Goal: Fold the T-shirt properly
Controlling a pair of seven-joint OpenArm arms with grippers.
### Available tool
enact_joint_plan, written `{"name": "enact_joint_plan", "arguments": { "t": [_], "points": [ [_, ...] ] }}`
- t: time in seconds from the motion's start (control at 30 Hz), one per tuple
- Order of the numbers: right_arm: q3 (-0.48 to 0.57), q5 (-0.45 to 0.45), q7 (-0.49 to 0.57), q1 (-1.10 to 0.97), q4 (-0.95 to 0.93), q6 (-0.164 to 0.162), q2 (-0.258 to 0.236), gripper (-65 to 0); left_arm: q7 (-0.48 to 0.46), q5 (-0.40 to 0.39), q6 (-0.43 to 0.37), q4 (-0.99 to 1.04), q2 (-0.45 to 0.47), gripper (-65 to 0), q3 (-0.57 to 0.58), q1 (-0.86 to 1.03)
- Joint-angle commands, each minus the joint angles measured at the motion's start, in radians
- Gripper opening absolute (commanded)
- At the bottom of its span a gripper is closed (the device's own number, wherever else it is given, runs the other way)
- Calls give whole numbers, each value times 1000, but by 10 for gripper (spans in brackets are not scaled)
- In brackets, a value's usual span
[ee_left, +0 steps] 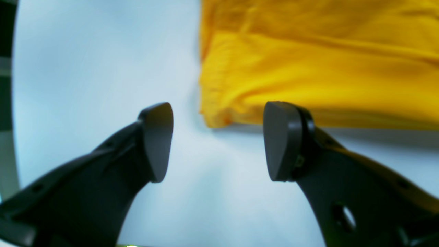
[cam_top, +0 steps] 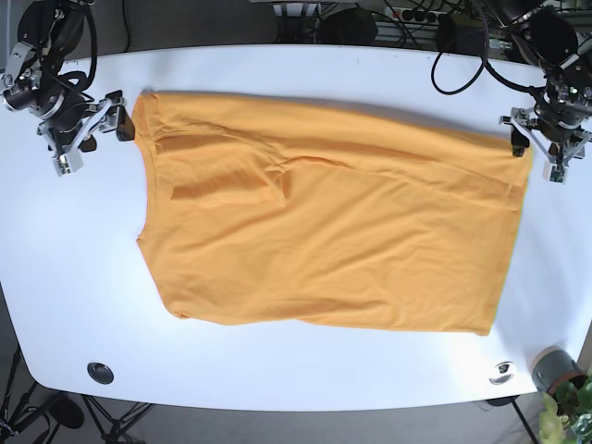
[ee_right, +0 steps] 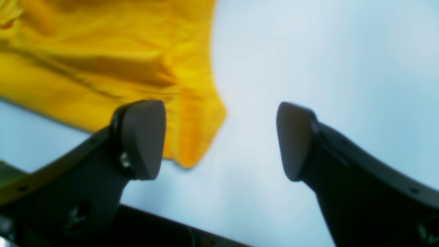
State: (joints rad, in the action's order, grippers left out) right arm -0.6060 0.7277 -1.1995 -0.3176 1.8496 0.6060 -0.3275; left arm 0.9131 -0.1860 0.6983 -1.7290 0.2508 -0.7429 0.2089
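Note:
A yellow-orange T-shirt [cam_top: 333, 231] lies spread flat on the white table [cam_top: 277, 370], with a sleeve folded in at its upper left. My left gripper [cam_top: 523, 139] stands open at the shirt's far right corner. In the left wrist view the T-shirt [ee_left: 308, 68] has its corner just ahead of the open left gripper [ee_left: 219, 140], not between the pads. My right gripper [cam_top: 113, 118] stands open at the far left corner. In the right wrist view the T-shirt [ee_right: 103, 61] hangs a corner down beside the left pad of the right gripper [ee_right: 219, 140]. Neither gripper holds cloth.
Cables [cam_top: 416, 18] run along the table's back edge. Two round fittings [cam_top: 100, 372] [cam_top: 502, 370] sit near the front edge. A small potted plant [cam_top: 560, 379] stands beyond the front right corner. Bare table surrounds the shirt on all sides.

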Motion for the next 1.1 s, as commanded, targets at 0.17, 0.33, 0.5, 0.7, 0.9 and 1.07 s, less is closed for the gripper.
{"name": "enact_joint_plan", "arguments": {
  "t": [0.17, 0.33, 0.5, 0.7, 0.9, 1.07],
  "points": [
    [41, -58, 20, -24, 14, 2, 55, -168, -10, -91, 0, -64, 18, -260, -57, 5],
    [90, -222, 48, -25, 17, 12, 118, -168, -13, -86, 0, -64, 38, -260, -60, -13],
    [143, -342, 108, -25, 9, 12, 153, -168, -13, -70, 0, -52, 66, -257, -60, -49],
    [145, -383, 137, -25, -11, 12, 175, -176, -13, -34, 0, -7, 100, -254, -59, -82],
    [139, -380, 142, -5, -95, 12, 178, -185, -13, 52, 0, 103, 135, -254, -30, -162],
    [137, -380, 189, -12, -109, 13, 178, -373, -13, 107, 0, 154, 138, -254, -20, -210]
  ]
}}
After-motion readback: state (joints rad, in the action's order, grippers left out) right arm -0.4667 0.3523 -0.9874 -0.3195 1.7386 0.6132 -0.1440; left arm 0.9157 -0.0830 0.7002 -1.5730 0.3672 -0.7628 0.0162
